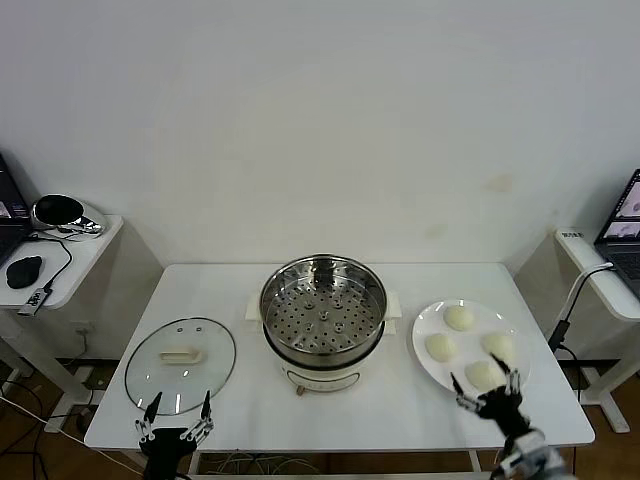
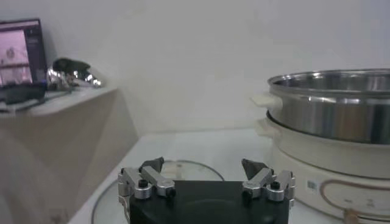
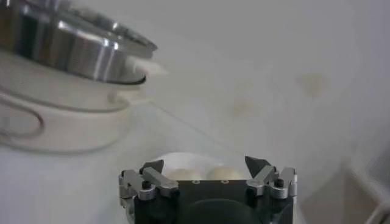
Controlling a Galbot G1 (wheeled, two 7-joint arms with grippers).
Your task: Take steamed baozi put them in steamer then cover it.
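Both pincers are held wide open and empty: the left pincer [image 1: 177, 407] at the table's [image 1: 330, 410] front edge over the cover [image 1: 181, 365], the right pincer [image 1: 484, 384] above the plate's [image 1: 424, 330] 4 baozi [image 1: 459, 318]. The steamer [image 1: 323, 309] is left uncovered mid-table.

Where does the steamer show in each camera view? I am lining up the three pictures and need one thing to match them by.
Head view: the steamer stands mid-table, between the glass lid and the plate of buns.
Left wrist view: it fills the right side, steel pot on its cream base.
Right wrist view: it sits in the upper left corner, tilted.
Shared landmark: the pot's cream side handle, also seen in the right wrist view.
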